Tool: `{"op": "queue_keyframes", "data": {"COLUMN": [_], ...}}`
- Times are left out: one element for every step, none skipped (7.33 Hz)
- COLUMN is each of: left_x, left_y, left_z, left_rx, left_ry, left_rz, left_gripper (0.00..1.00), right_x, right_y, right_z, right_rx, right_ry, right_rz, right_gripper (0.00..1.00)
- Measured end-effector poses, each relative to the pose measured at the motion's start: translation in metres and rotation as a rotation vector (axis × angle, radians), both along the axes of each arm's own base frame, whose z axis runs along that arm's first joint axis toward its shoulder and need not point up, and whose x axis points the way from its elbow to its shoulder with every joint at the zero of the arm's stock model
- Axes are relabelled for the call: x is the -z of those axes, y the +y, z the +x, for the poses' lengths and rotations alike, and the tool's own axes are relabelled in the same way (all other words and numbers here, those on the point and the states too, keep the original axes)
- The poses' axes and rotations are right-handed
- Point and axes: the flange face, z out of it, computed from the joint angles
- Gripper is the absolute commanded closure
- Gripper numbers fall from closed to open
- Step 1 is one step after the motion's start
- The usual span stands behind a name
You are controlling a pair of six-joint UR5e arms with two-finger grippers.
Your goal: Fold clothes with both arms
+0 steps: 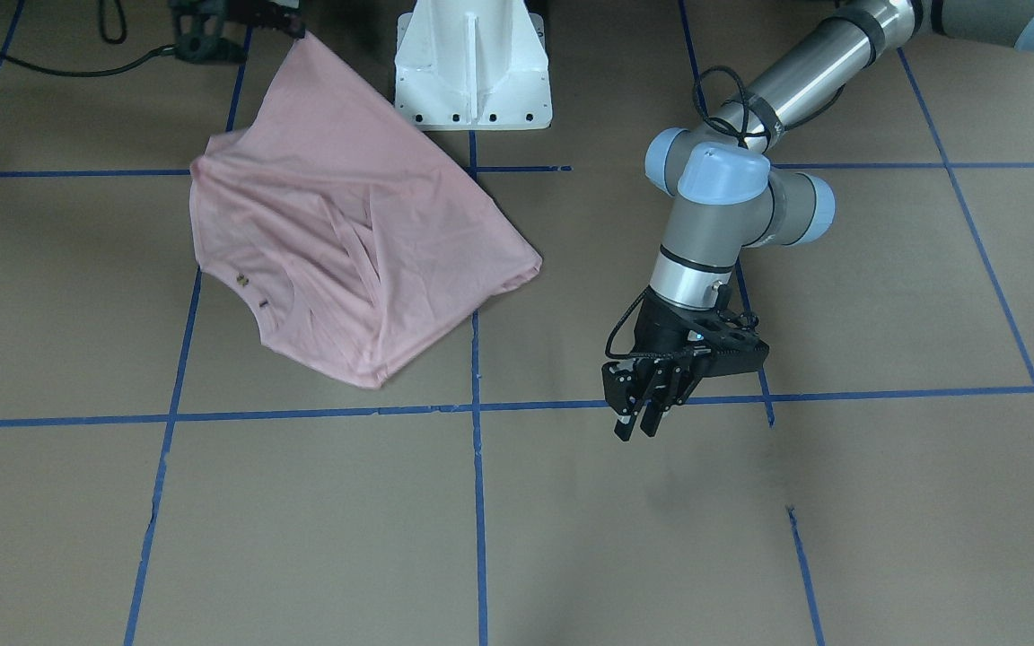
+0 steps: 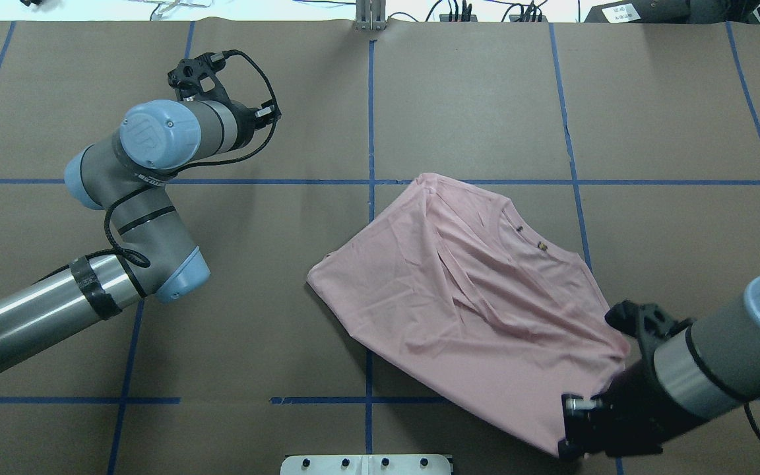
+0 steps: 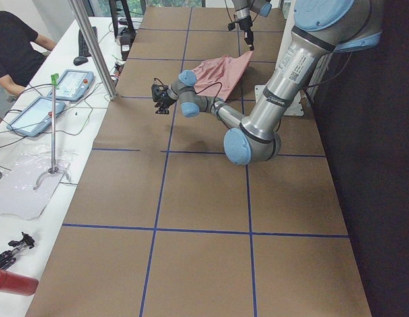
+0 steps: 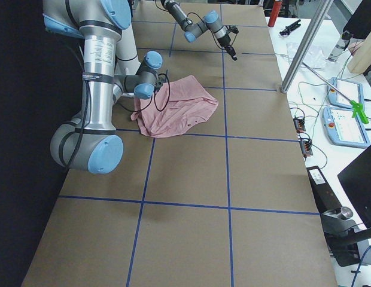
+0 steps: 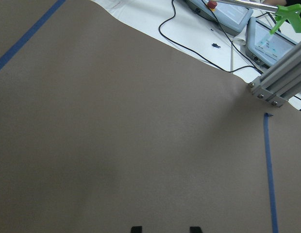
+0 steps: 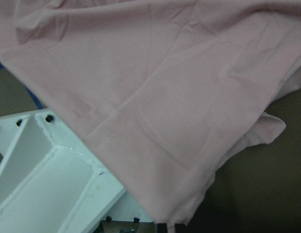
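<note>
Brown paper with blue tape lines covers the desk. Over bare paper the left gripper hangs with jaws parted, holding nothing. Right of centre lies the crumpled pink T-shirt, its near corner lifted and pinched in the right gripper beside the white base.

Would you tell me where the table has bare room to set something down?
The table's operator-side strip beyond the T-shirt is bare, as is the gap between shirt and left gripper. Crowded by the white base and right gripper.
</note>
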Motion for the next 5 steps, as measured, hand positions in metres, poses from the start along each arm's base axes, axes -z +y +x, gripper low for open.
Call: {"op": "queue_keyframes", "data": {"left_x": [0.011,0.025,0.038,0.046,0.049], "left_y": [0.016,0.046,0.088,0.135,0.177], "left_z": [-0.006,-0.014,-0.010,0.007,0.031], "left_rx": [-0.041,-0.097,-0.160,-0.216,-0.245], "left_ry": [0.076,0.160,0.203,0.197,0.164], "left_rz": [-0.048,-0.117,-0.187,-0.267,-0.339], "left_gripper": [0.46,0.41,0.37,0.37,0.38], "right_x": [-0.004,-0.003,0.003,0.006,-0.003], "right_y": [0.007,-0.010,-0.046,-0.093,-0.145], "right_z": [-0.010,-0.008,0.005,0.019,0.026], "right_rx": [-0.016,-0.088,-0.195,-0.319,-0.440], "right_ry": [0.012,0.013,0.001,-0.004,0.015], "right_rz": [0.021,0.039,0.050,0.057,0.063], "right_gripper": [0.00,0.00,0.00,0.00,0.00]}}
